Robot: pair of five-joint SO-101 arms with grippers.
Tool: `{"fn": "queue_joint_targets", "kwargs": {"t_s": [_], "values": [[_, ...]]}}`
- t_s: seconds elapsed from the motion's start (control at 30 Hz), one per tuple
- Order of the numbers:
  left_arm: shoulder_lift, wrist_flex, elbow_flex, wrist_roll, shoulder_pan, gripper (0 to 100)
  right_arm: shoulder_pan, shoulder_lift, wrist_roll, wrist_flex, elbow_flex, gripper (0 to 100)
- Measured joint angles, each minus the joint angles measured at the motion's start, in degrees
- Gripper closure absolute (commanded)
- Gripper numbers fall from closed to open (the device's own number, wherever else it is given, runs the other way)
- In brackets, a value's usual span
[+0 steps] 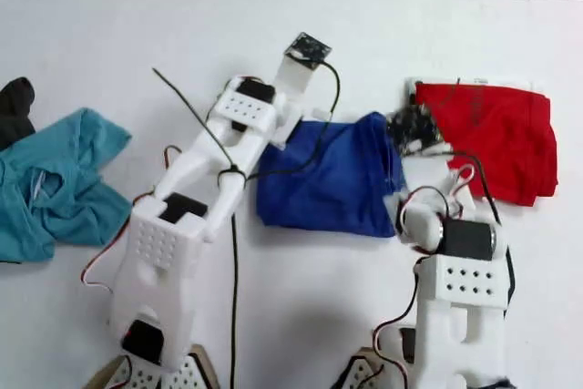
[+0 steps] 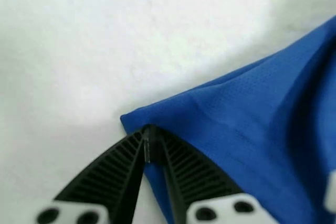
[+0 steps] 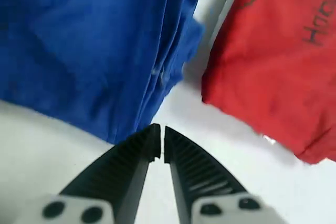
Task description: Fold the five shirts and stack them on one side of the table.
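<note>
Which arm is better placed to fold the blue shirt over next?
Left, probably. The left hand is shut on a corner of the blue shirt, ready to carry it across. The right hand is shut on nothing, over bare table between the blue shirt and the red shirt.

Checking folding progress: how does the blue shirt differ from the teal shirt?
The blue shirt lies folded compactly mid-table; the teal shirt sprawls crumpled at the left side. The left gripper pinches the blue shirt's corner; no gripper holds the teal shirt. Both lie on the white table.
</note>
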Motion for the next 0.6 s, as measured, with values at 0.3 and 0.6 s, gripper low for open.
{"fn": "queue_joint_targets", "kwargs": {"t_s": [0.3,0.6], "values": [[0.09,0.00,0.00,0.00,0.00,97,-5.80,30.95,-9.76,-10.55,-13.71,97.8],[0.18,0.00,0.00,0.00,0.00,97,-9.76,48.70,-10.73,-3.16,-32.18,97.8]]}}
